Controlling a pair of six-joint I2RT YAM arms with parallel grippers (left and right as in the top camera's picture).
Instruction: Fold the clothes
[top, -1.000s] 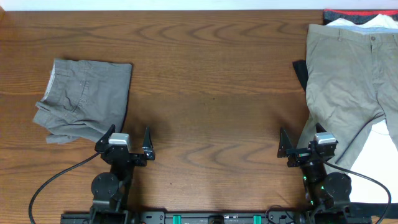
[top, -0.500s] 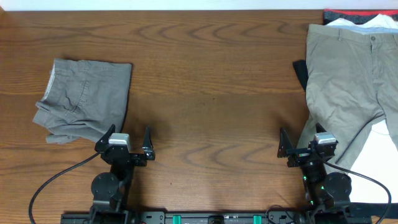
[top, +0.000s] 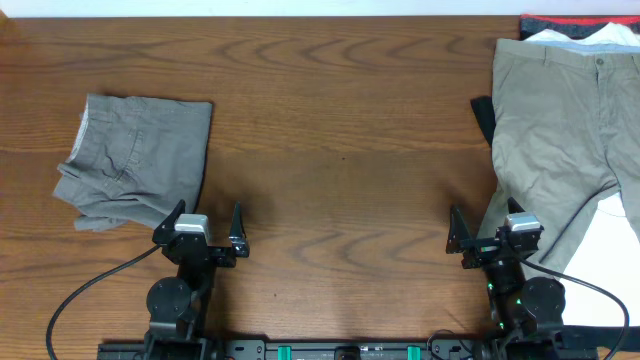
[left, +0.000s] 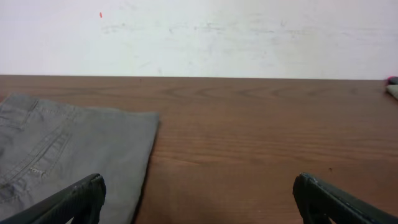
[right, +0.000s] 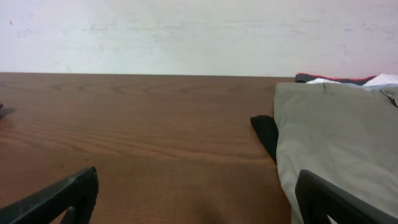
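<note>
The grey shorts (top: 138, 158) lie folded and wrinkled at the left of the table; they also show in the left wrist view (left: 68, 152). Khaki-beige trousers (top: 560, 150) lie spread at the right, on top of white (top: 605, 270), black (top: 484, 118) and red-black (top: 575, 22) garments; the trousers also show in the right wrist view (right: 336, 143). My left gripper (top: 203, 222) is open and empty at the front left, just in front of the shorts' right corner. My right gripper (top: 478, 232) is open and empty at the front right, beside the trousers' left leg.
The brown wooden table (top: 340, 150) spans the whole view, with a white wall (left: 199, 37) behind its far edge. Black cables (top: 80, 295) curve outward from both grippers to the front edge.
</note>
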